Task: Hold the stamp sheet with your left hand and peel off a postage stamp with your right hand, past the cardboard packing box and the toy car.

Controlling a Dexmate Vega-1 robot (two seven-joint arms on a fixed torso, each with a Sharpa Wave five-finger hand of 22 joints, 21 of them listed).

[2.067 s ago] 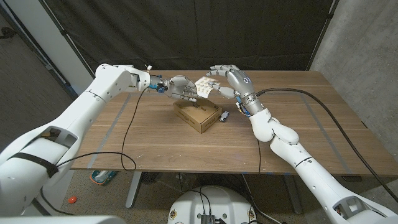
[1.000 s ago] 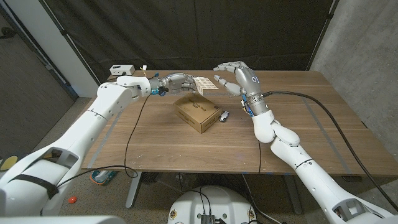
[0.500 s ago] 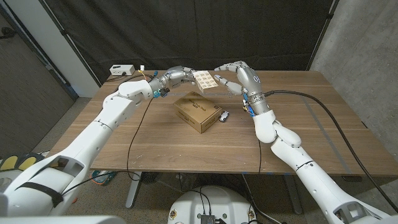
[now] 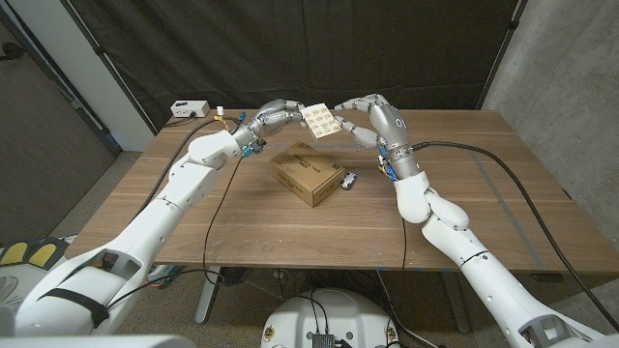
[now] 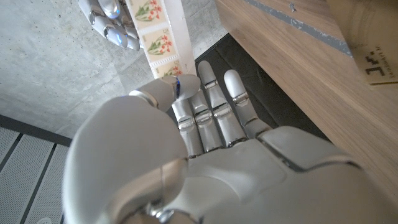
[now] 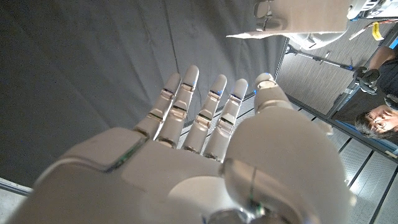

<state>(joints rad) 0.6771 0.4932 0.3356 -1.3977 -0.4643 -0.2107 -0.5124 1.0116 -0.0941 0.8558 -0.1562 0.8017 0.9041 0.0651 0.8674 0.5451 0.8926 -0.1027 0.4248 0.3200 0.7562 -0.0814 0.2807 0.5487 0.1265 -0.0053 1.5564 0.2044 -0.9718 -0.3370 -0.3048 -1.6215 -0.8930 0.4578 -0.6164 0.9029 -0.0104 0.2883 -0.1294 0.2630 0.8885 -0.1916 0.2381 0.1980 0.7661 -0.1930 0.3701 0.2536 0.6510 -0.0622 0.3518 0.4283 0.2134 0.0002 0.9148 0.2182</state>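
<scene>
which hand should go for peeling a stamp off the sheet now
Right. The left hand already holds the stamp sheet up above the table, past the cardboard box. The right hand is beside the sheet, holding nothing, fingers spread toward it.

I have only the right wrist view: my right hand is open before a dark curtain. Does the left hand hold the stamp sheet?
Observer: Yes. In the head view the left hand holds the sheet up in the air, beyond the box.
Operator: How close is my right hand to it?
Observer: The right hand is open beside the sheet. In the left wrist view its fingers are at the stamps' edge; I cannot tell if they touch.
Operator: And the car?
Observer: The car lies on the table, just right of the box.
</scene>
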